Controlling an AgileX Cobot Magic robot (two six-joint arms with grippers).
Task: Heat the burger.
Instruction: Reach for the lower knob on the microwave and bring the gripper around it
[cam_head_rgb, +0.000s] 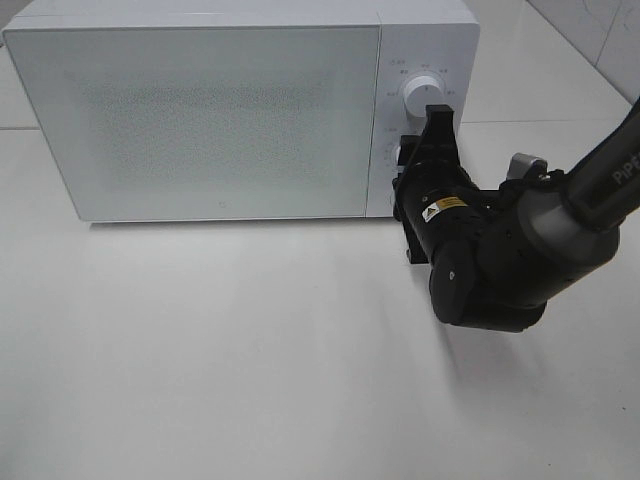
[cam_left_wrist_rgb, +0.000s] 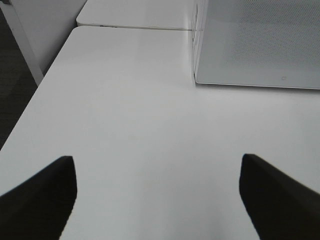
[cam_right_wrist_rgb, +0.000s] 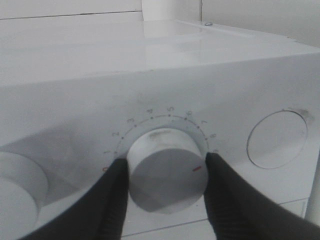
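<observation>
Seeing no burger anywhere, I judge it sits behind the shut microwave door (cam_head_rgb: 200, 110); my right claw (cam_right_wrist_rgb: 166, 160) pinches the timer knob (cam_right_wrist_rgb: 165, 177) on both sides, so I should turn it evenly about its own axis without slipping, watching the red mark (cam_right_wrist_rgb: 196, 168). My left claw (cam_left_wrist_rgb: 156, 160) hangs open over the table (cam_left_wrist_rgb: 150, 100), well apart.
</observation>
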